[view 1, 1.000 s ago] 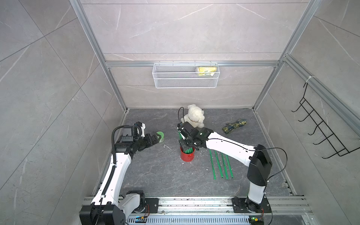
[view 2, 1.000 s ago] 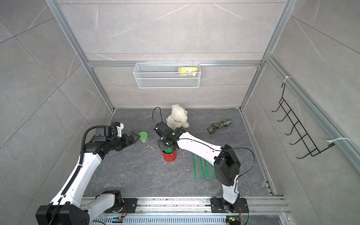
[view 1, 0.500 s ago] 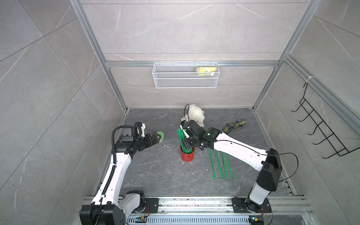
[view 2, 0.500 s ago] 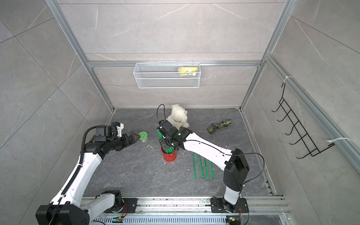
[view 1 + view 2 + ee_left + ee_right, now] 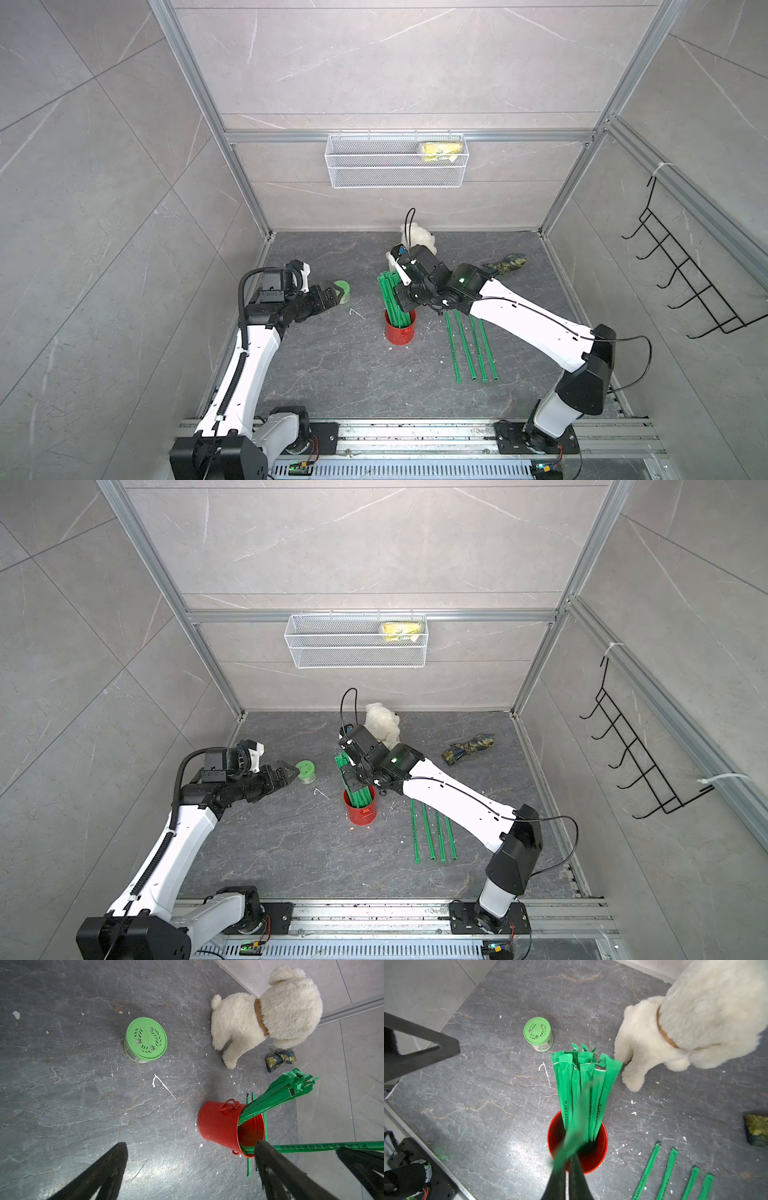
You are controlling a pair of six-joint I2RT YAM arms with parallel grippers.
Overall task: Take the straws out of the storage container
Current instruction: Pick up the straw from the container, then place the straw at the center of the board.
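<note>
The red storage container [image 5: 400, 332] [image 5: 361, 812] stands upright mid-floor with a bundle of green straws [image 5: 390, 291] [image 5: 583, 1084] leaning out of it. My right gripper [image 5: 405, 300] [image 5: 569, 1164] hangs just above the container's rim, shut on one straw [image 5: 577, 1126] that is blurred and tilted. In the left wrist view that straw [image 5: 311, 1145] still has its lower end inside the container [image 5: 218, 1124]. Several straws [image 5: 471, 349] [image 5: 434, 831] lie side by side on the floor right of the container. My left gripper [image 5: 336, 294] [image 5: 190, 1144] is open and empty beside a green-lidded jar.
The green-lidded jar [image 5: 343, 289] [image 5: 146, 1040] stands left of the container. A white plush dog [image 5: 382, 727] [image 5: 685, 1032] sits behind it. A dark patterned packet [image 5: 505, 262] lies at the back right. A wire basket [image 5: 395, 166] hangs on the back wall, a black hook rack [image 5: 690, 286] on the right wall.
My right gripper has risen above the container with one straw pinched in it, and the right arm has swung out to the right. The left arm has not moved.
</note>
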